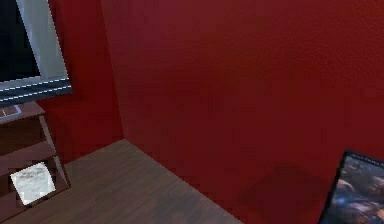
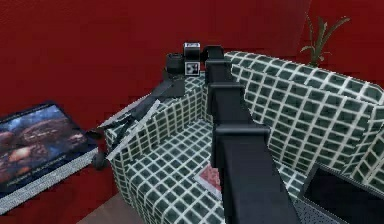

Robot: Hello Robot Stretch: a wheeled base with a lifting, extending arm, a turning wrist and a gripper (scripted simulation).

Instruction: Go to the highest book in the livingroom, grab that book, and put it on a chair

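Note:
A green-and-white checked upholstered seat [image 2: 300,100] with a high back and padded armrests spans the arm side view. My arm [image 2: 240,150] rises over its cushion to two white marker squares [image 2: 192,58]. The gripper [image 2: 118,130] reaches down-left from them, with its fingers in front of the seat's left armrest [image 2: 150,130]. It holds a book by its edge. A flat red-and-white thing [image 2: 209,179], perhaps a book, lies on the seat cushion, partly hidden by the arm.
Red walls meet in a corner [image 1: 115,90] over a wooden floor [image 1: 120,185]. A screen on a wooden shelf unit [image 1: 25,130] stands at the forward view's left. The held book, with a dark-bordered picture cover [image 2: 40,140], is beside the seat. A plant [image 2: 322,40] rises behind it.

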